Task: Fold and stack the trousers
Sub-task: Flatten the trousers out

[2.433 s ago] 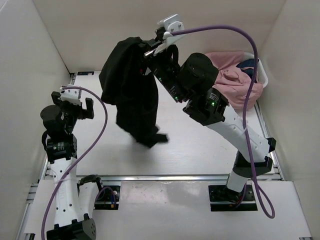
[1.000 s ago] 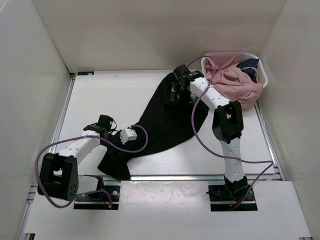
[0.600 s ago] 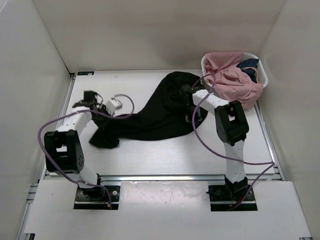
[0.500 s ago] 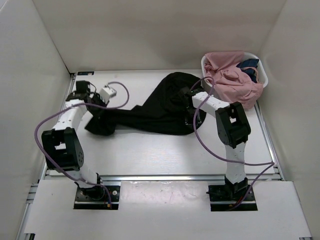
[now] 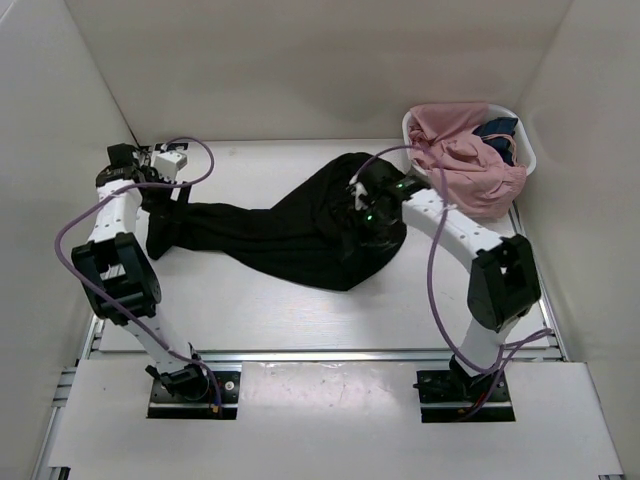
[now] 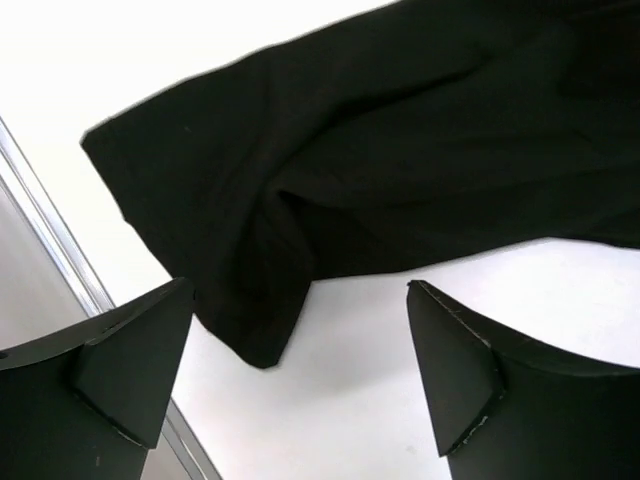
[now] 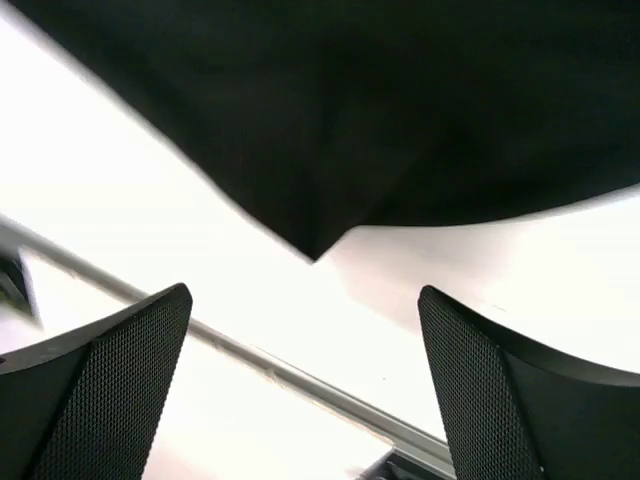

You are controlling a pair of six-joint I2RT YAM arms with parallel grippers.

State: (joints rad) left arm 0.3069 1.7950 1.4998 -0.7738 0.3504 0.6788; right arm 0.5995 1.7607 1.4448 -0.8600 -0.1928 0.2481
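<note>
Long black soft-fabric trousers (image 5: 290, 228) were spread flat on the white tabletop (image 5: 300, 300), unfolded. A white oval laundry basket (image 5: 527, 152) was taken as landmark. It was filled with a crumpled pink garment (image 5: 460, 155) and a small dark blue garment (image 5: 497, 129). The trousers were stretched from just beside the basket out to the side farthest from it. The wide, bunched end was laid nearest the basket, and the narrow leg end farthest from it.

The right gripper (image 7: 305, 385) was held over the basket-side end. Its jaws were spread wide and nothing was gripped. In the right wrist view a pointed edge of black cloth was seen beyond the gap between the fingers, apart from them; the view was blurred.

The left gripper (image 6: 290, 375) was held over the far leg end, jaws likewise spread and nothing gripped. The rumpled hem was seen reaching one fingertip in the left wrist view, with its corner in the gap between the fingers. Contact with the cloth could not be told for either gripper.
</note>
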